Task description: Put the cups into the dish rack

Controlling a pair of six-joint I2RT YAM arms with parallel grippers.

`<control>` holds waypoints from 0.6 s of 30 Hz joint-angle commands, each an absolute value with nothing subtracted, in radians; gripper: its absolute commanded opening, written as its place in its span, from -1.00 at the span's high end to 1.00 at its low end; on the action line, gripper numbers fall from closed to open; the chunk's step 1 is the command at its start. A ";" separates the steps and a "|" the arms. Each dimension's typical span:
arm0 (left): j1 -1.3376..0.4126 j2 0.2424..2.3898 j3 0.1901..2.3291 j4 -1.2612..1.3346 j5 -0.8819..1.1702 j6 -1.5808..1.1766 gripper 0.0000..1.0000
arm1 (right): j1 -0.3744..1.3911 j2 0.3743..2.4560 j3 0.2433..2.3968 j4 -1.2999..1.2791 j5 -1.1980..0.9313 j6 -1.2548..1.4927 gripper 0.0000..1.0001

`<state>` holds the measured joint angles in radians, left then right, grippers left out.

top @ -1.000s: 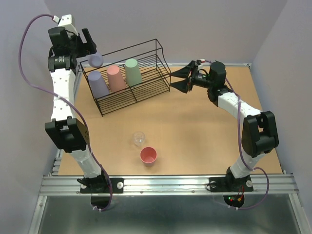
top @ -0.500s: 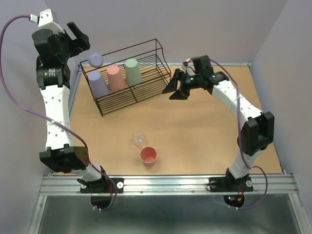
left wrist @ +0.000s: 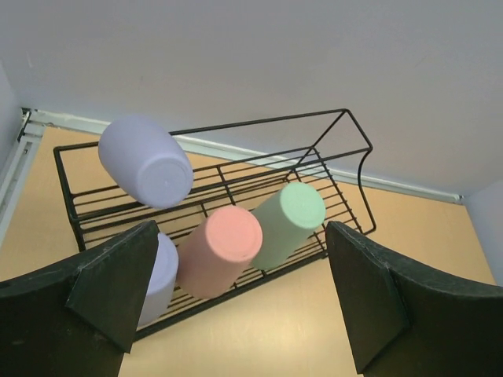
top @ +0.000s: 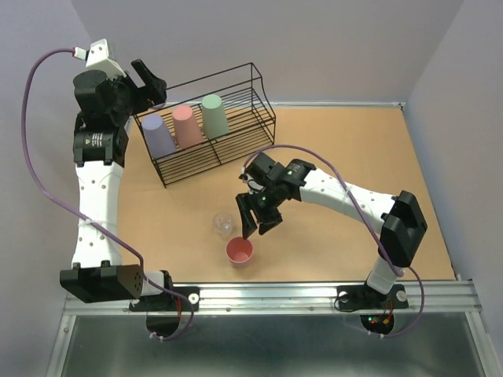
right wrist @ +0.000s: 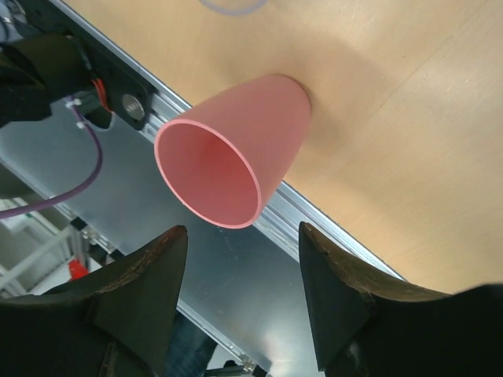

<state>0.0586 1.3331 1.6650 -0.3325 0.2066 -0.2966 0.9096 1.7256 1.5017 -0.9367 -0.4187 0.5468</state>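
The black wire dish rack (top: 240,140) stands at the back left. A lavender cup (top: 158,133), a salmon-pink cup (top: 185,126) and a sage green cup (top: 213,115) stand upside down in it. In the left wrist view a second lavender cup (left wrist: 146,161) lies tilted at the rack's (left wrist: 236,174) left end, apart from my fingers. My left gripper (top: 146,82) is open and empty above that end. Another pink cup (top: 239,251) stands mouth up on the table, with the small clear cup (top: 224,224) beside it. My right gripper (top: 258,221) is open, just above the pink cup (right wrist: 236,157).
The aluminium rail (top: 267,294) runs along the table's near edge, close to the pink cup; it also shows in the right wrist view (right wrist: 334,232). Grey walls close the back and both sides. The rack's raised right end (top: 263,106) stands by the back wall.
My right arm has swung from the rack's right end down to above the pink cup on the table. My left gripper has moved right, now covering the second lavender cup in the top view.
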 commanded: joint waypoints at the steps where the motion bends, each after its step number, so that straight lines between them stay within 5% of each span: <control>1: 0.057 1.212 1.618 -0.295 0.209 -0.319 -0.97 | 0.960 1.677 1.467 -0.931 -0.327 0.561 -0.27; 11: 0.055 1.115 1.578 -0.359 0.221 -0.318 -0.97 | 1.020 1.730 1.410 -0.848 -0.233 0.612 -0.10; 18: 0.035 1.069 1.578 -0.410 0.183 -0.278 -0.97 | 1.035 1.755 1.374 -0.792 -0.170 0.649 0.46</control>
